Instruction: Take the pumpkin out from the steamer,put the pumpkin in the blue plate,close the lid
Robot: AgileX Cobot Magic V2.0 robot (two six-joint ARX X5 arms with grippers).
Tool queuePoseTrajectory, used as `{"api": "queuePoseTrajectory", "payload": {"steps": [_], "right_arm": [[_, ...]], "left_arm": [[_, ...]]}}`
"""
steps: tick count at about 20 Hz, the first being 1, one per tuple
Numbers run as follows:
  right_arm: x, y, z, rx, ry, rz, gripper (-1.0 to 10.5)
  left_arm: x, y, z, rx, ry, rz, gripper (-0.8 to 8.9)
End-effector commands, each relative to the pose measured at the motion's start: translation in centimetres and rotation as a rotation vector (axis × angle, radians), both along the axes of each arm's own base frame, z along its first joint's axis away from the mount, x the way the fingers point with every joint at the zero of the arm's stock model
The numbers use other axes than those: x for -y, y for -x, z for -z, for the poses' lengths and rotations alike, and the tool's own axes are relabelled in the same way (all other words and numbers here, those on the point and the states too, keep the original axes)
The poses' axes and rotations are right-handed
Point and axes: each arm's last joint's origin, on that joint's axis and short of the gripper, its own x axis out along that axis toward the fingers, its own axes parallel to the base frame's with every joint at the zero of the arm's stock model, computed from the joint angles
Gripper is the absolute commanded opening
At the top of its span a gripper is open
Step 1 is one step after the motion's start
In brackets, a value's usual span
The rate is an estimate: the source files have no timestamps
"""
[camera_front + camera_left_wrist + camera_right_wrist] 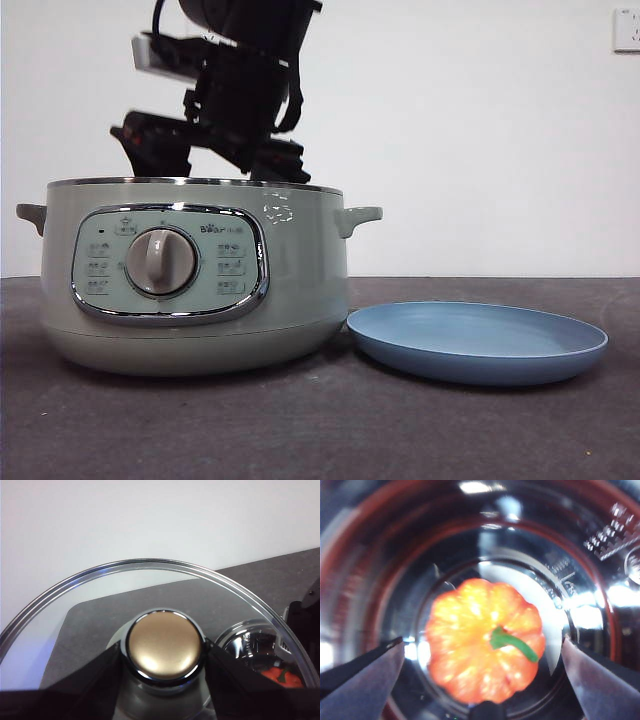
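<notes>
The pale green steamer (190, 280) stands open on the table, with the blue plate (477, 342) empty next to it. The orange pumpkin (480, 667) with its green stem lies on the steamer's shiny bottom. My right gripper (482, 641) is open inside the pot, one jaw on each side of the pumpkin and apart from it; its arm (235, 100) reaches down into the pot. My left gripper (164, 655) is shut on the tan, chrome-ringed knob (162, 637) of the glass lid (150, 580), held away from the pot. The pumpkin also shows through the glass (282, 677).
The dark grey table (320, 430) runs in front of the steamer and plate. A white wall stands behind, with a socket (626, 30) at the top right. The right arm (305, 625) shows at the edge of the left wrist view.
</notes>
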Motion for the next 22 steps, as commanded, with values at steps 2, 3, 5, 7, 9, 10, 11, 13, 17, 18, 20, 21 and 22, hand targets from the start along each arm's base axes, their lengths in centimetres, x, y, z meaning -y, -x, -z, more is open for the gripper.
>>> {"api": "queuePoseTrajectory", "payload": {"steps": [2, 3, 5, 7, 9, 10, 11, 13, 17, 18, 20, 21, 22], "right_arm": [[-0.6, -0.5, 1.4, -0.003, 0.004, -0.011, 5.4], [-0.5, -0.6, 1.5, -0.005, 0.005, -0.007, 5.3], [-0.5, -0.7, 1.6, -0.005, 0.005, -0.004, 4.0], [-0.4, -0.7, 1.6, -0.005, 0.006, -0.004, 0.1], [-0.4, -0.7, 1.4, -0.003, 0.003, -0.003, -0.1], [-0.3, -0.6, 1.0, 0.001, 0.001, 0.001, -0.1], [0.1, -0.4, 0.1, 0.006, -0.002, 0.003, -0.1], [1.3, 0.4, -2.4, 0.015, -0.008, 0.01, -0.1], [7.5, 2.0, -9.0, 0.001, 0.002, 0.089, -0.1], [9.3, 2.4, -10.3, -0.017, 0.003, 0.139, -0.1], [13.4, 2.9, -12.3, -0.07, 0.014, 0.265, -0.1], [15.1, 2.9, -12.7, -0.106, 0.023, 0.338, -0.1], [16.2, 2.9, -12.8, -0.132, 0.034, 0.387, -0.1]], "left_arm": [[-0.2, 0.5, -0.7, 0.051, 0.013, -0.003, -0.09], [-0.2, 0.5, -0.7, 0.048, 0.012, -0.003, -0.09], [-0.2, 0.5, -0.6, 0.043, 0.01, -0.003, -0.09], [-0.2, 0.5, -0.6, 0.041, 0.009, -0.003, -0.09], [-0.2, 0.5, -0.6, 0.041, 0.009, -0.001, -0.09], [-0.2, 0.5, -0.6, 0.041, 0.009, 0.0, -0.09], [-0.2, 0.5, -0.6, 0.041, 0.01, 0.0, -0.09], [-0.2, 0.3, -0.6, 0.038, 0.01, 0.004, -0.09], [0.6, -0.8, -0.6, 0.026, 0.023, 0.076, -0.09], [0.6, -0.8, -0.7, 0.032, 0.026, 0.079, -0.09], [0.9, -1.5, -0.6, 0.027, 0.025, 0.082, -0.09], [1.1, -1.8, -0.6, 0.019, 0.024, 0.094, -0.09], [1.3, -2.1, -0.5, 0.012, 0.025, 0.108, -0.09]]}}
